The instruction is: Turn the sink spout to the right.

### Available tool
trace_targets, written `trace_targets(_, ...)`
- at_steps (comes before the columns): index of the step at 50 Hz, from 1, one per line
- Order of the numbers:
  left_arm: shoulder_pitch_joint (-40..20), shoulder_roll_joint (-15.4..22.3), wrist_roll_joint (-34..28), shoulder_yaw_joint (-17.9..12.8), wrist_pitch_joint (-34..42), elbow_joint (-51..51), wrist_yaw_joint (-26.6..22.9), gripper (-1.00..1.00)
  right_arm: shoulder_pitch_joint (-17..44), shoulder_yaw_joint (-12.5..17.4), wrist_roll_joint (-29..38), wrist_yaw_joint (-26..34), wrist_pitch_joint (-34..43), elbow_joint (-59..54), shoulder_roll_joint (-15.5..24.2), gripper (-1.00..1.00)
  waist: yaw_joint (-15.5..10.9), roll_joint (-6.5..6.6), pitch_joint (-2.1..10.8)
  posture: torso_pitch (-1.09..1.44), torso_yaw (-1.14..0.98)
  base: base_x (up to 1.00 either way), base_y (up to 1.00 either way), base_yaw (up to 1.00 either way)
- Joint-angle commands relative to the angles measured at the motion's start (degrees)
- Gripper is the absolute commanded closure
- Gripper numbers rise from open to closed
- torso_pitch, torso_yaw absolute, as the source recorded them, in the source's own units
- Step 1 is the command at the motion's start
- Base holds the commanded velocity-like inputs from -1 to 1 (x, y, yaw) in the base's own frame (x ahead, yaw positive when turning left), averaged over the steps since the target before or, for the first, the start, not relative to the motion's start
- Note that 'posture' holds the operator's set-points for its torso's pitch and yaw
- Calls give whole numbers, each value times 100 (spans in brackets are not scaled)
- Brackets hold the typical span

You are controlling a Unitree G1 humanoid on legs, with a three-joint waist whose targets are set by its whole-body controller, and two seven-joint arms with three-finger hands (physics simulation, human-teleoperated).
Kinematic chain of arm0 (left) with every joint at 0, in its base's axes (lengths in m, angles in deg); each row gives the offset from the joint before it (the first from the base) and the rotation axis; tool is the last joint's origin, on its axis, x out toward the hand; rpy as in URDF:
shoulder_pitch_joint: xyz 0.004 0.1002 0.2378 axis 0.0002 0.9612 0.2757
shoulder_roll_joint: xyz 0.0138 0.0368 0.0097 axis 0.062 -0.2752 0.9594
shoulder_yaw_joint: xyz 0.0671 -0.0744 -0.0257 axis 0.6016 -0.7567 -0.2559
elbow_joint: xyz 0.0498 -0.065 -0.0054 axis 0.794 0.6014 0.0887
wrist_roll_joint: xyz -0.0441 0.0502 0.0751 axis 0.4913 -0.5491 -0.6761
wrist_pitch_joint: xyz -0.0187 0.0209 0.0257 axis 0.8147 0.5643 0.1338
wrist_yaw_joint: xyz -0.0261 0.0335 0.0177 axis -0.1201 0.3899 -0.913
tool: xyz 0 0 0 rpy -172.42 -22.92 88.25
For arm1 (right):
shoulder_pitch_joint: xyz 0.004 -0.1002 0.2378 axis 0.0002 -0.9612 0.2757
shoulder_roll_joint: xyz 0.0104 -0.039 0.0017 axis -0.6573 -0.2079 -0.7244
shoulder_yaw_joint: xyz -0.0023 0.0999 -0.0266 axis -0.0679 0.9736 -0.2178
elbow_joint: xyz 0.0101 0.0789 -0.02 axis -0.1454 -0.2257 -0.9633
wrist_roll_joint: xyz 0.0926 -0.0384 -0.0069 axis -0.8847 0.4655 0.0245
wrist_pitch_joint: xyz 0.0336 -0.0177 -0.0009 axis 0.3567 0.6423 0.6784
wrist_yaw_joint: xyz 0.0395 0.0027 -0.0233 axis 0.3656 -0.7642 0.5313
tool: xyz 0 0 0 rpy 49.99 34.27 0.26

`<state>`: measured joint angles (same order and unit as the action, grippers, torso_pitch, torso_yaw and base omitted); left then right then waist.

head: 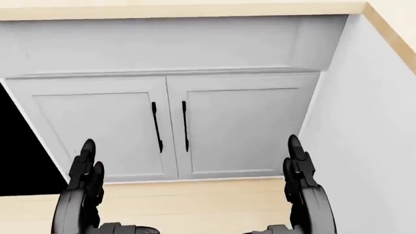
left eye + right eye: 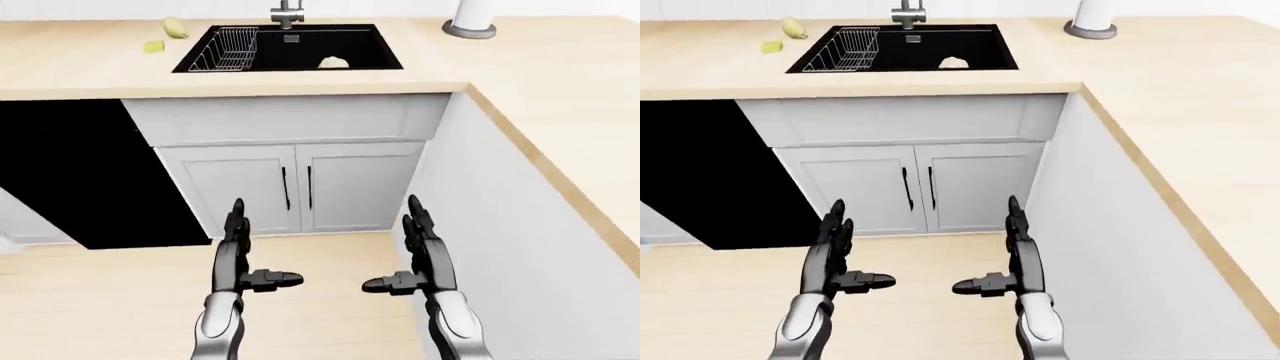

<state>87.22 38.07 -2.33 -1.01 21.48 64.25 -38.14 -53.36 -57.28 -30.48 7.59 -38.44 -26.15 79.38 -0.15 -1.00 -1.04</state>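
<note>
A black sink is set in the wooden counter at the top of the left-eye view. Only the grey base of its spout shows at the top edge; which way the spout points is cut off. My left hand and right hand hang low over the floor, far below the sink, fingers straight and thumbs turned inward. Both are open and empty.
A wire basket sits in the sink's left part and a pale object in its right. A yellow fruit lies on the counter at left. A white cylinder stands at right. White cabinet doors lie ahead, a black opening at left.
</note>
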Motion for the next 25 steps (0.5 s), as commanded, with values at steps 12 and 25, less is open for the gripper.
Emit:
trace_targets(12, -1665, 114, -246, 61, 583, 415, 383, -100, 1956, 574, -520, 325, 554, -980, 498, -100, 22, 44, 238, 0, 0, 0, 0, 0)
trace_targets(25, -4397, 643, 184, -358, 2104, 1557, 642, -100, 3963, 1072, -828, 547, 2859, -839, 1581, -100, -17, 14, 299, 0, 0, 0, 0, 0)
